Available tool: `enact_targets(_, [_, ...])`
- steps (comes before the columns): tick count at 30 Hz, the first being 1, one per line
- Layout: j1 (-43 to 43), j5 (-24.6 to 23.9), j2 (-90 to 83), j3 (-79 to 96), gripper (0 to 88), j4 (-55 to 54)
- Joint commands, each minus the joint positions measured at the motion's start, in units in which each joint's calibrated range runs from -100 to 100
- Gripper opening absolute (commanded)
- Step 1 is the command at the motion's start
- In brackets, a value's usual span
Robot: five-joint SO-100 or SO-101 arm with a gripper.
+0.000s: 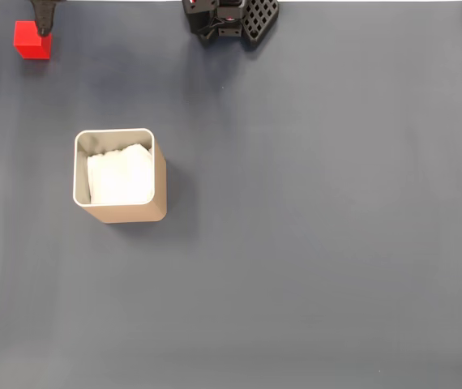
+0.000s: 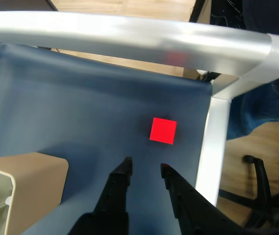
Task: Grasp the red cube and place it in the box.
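Nearest the wrist camera, the black two-finger hand (image 2: 144, 169) points forward over the dark blue table (image 2: 81, 112), its fingers a narrow gap apart and holding nothing. Taking the small, bright red, sharp-edged cube (image 2: 163, 130) as the landmark: the hand's tips sit just short of it and slightly to its left in the wrist view, not touching; the tan square box with rounded corners, pale grey rim and white lining (image 2: 22, 188) stands well to the cube's left and nearer the camera; a silver metal frame (image 2: 217, 142) runs close past the cube's right and beyond it. In the fixed view the cube (image 1: 32, 40) lies at the top left corner with a black tip (image 1: 44, 16) just above it, the box (image 1: 117, 174) well below and to its right, and the black arm base (image 1: 231, 18) far to its right along the top edge. The gap looks barely wider than the cube, so a finger could land on top or nudge it toward the frame and table edge; an off-centre approach would cause that. Count: one cube, one box, one hand.
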Motion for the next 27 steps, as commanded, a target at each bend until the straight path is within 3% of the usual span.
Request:
enact_targets(1, [2.2,-0.8,0.3,-3.5,25.8,-1.0])
enact_targets(7, [4.8,-1.6,1.9,-3.8,38.4,-2.2])
enact_targets(19, [5.7,-1.6,3.5,-2.2,43.9,-3.5])
enact_targets(27, [4.8,-2.4,3.9,3.3,45.8,-11.1])
